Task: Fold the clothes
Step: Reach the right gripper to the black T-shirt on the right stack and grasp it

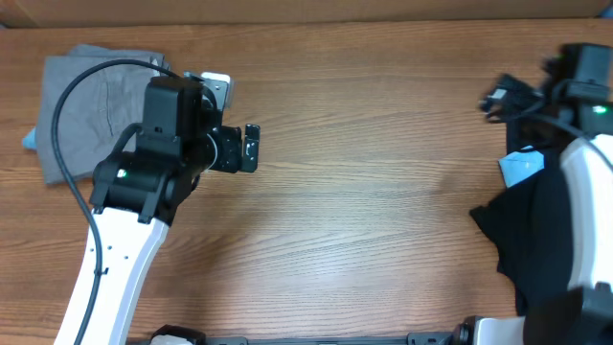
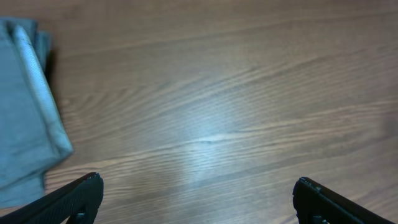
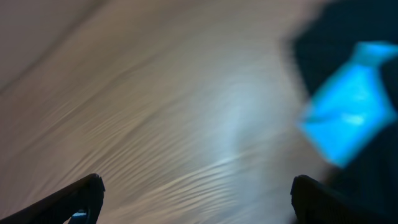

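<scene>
A folded grey shirt (image 1: 86, 105) lies at the table's far left, seen in the left wrist view as grey fabric (image 2: 25, 106) at the left edge. My left gripper (image 1: 251, 149) hovers just right of it, open and empty (image 2: 198, 193), over bare wood. A crumpled pile of black clothes (image 1: 541, 240) lies at the right edge with a light blue piece (image 1: 522, 168) on its top end. The right gripper (image 1: 498, 99) is at the far right, by the pile's top end, and open. The blurred right wrist view shows nothing between its fingers (image 3: 196, 193), with the blue cloth (image 3: 351, 112) and black cloth (image 3: 373, 37) to the right.
The wooden table (image 1: 364, 192) stretches between the two arms. A bit of light blue fabric (image 1: 32, 139) pokes out under the grey shirt's left side. The white left arm (image 1: 115, 268) crosses the front left, and the right arm (image 1: 584, 201) overlaps the black pile.
</scene>
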Controlling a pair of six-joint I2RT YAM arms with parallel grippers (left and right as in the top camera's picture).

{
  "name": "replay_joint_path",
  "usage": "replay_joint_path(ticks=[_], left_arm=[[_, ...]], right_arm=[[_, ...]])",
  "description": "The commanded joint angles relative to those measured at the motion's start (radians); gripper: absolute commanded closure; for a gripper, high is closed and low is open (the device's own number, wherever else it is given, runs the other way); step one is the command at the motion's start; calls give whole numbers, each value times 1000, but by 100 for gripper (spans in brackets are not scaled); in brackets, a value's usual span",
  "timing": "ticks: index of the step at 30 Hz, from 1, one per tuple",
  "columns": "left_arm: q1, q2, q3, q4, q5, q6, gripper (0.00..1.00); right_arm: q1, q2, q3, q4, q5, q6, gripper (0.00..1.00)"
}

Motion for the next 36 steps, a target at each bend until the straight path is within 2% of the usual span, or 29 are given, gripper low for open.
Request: replay_joint_path(ticks=[1,5,8,16,22,23,25,30,36], left_arm=[[5,22,30,5,66,26,0],[5,35,30,5,78,23,0],[5,39,30,6,78,23,0],[5,39,30,6,78,23,0],[5,39,30,-4,78,23,0],[5,39,30,-5,78,23,0],[5,39,30,-5,78,23,0],[5,39,30,-4,78,23,0],[5,39,30,-6,78,23,0]], right_arm=[[-128,77,23,-16,81,120,2],[-237,186,23,-8,64,142,12],[-273,261,23,21,68,142,13],[-280,397,23,108,80,142,15],[-277,466,23,107,172,167,20],[-277,473,23,101,169,167,24],[-277,477,23,89,164,167,39],[-276,467,34,63,154,163,94],[-273,395,154,-45,142,154,96]])
